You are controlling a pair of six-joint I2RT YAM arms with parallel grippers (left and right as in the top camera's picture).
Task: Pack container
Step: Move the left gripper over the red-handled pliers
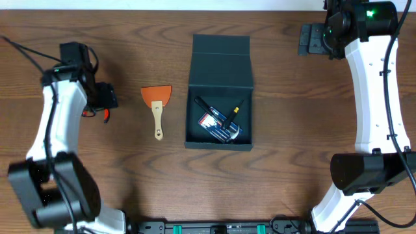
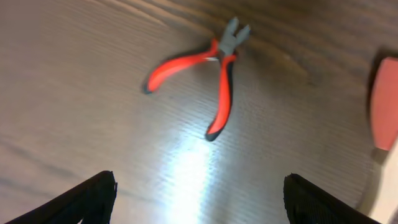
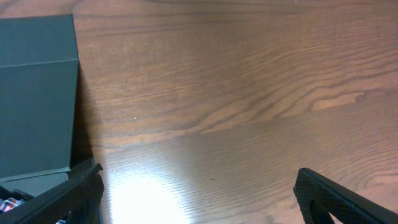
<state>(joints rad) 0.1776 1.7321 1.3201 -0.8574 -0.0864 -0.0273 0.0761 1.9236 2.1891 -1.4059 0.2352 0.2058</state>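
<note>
Desk of brown wood grain (image 1: 292, 130) from overhead, bearing at centre a dark teal-green, roughly square rigid cardboard container (image 1: 219, 145), hinged flap lid (image 1: 221, 62) thrown back toward the far edge, leaving the cavity open for loading. Already inside: black pen (image 1: 205, 104) and small printed packet (image 1: 221, 130), lying aslant on the floor. Just left of container, apart from it: orange-bladed scraper with pale wooden handle (image 1: 156, 107), not yet packed. Further left, left pincer (image 1: 104, 97) low over desk, likely placed for the next pick. Right pincer (image 1: 315, 40) at far right corner, well apart from container, probably parked to keep the approach free. From left wrist: red-and-black handled pliers (image 2: 214, 74) flat on desk, handles splayed, steel nose pointing away; left pincer (image 2: 199, 193) spread wide and holding nothing, pliers ahead of the fingertips rather than between them, so a reach forward needed before any closing. Orange scraper edge at right of frame. From right wrist: right pincer (image 3: 199, 193) likewise spread and empty above bare desk, container lid at left of frame.
</note>
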